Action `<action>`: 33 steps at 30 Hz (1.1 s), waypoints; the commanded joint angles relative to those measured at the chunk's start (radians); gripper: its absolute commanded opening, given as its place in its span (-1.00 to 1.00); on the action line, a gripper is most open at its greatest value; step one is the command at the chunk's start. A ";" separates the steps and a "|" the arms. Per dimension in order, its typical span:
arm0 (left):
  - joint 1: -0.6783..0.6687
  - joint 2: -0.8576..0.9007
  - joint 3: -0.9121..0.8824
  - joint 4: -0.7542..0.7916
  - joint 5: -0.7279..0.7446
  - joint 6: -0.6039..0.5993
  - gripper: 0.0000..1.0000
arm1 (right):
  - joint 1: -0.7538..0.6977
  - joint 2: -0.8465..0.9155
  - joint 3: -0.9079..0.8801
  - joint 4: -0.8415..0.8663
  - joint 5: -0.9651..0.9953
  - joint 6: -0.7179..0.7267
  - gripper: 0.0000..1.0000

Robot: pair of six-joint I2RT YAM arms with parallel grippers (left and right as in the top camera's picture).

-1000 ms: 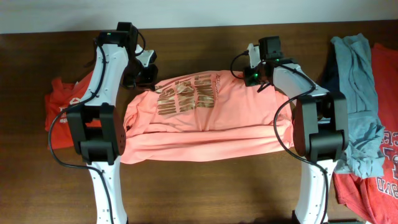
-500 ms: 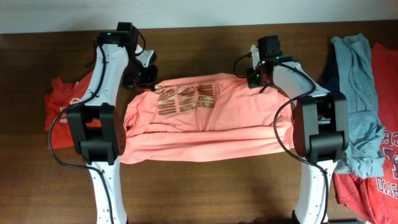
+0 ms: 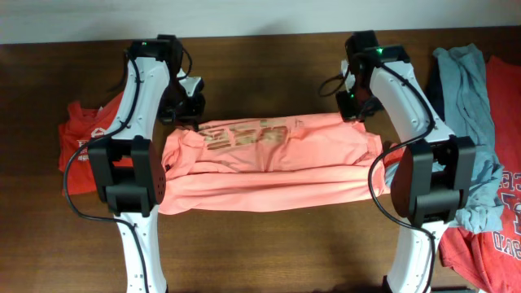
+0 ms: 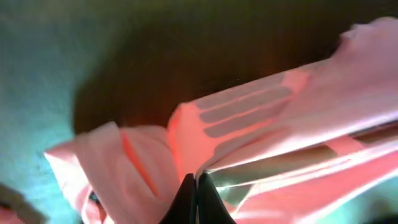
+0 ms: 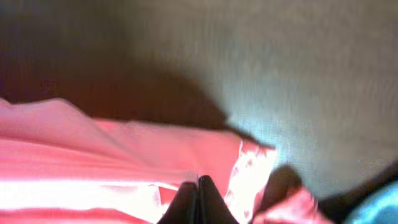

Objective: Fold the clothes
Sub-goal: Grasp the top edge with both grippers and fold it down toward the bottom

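The salmon-pink T-shirt [image 3: 269,167] with bronze lettering lies as a wide band across the middle of the table. My left gripper [image 3: 189,114] is shut on its far left edge; the left wrist view shows the fingertips [image 4: 196,180] pinching pink cloth [image 4: 298,106] with striped lettering. My right gripper [image 3: 352,106] is shut on the far right edge; the right wrist view shows the fingertips [image 5: 198,183] pinching pink cloth [image 5: 93,155]. The held far edge is raised and drawn toward the near side.
A red-orange shirt [image 3: 80,142] lies at the left behind my left arm. A pile with a grey-teal shirt [image 3: 468,106], a navy one [image 3: 431,89] and a red one [image 3: 496,236] lies at the right edge.
My right gripper has lifted the shirt's far edge and both grippers have pulled it toward the near side. The lettering now looks squashed and the visible upper panel is narrower. My right arm has swung outward.
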 commanded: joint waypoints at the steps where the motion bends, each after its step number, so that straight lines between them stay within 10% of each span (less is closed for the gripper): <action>1: 0.006 -0.051 0.012 -0.064 -0.039 -0.006 -0.99 | 0.000 -0.021 0.051 -0.092 0.060 0.012 -0.92; 33: -0.059 -0.182 -0.415 -0.154 -0.111 -0.006 -0.82 | -0.094 -0.020 -0.093 -0.443 0.013 0.061 -0.77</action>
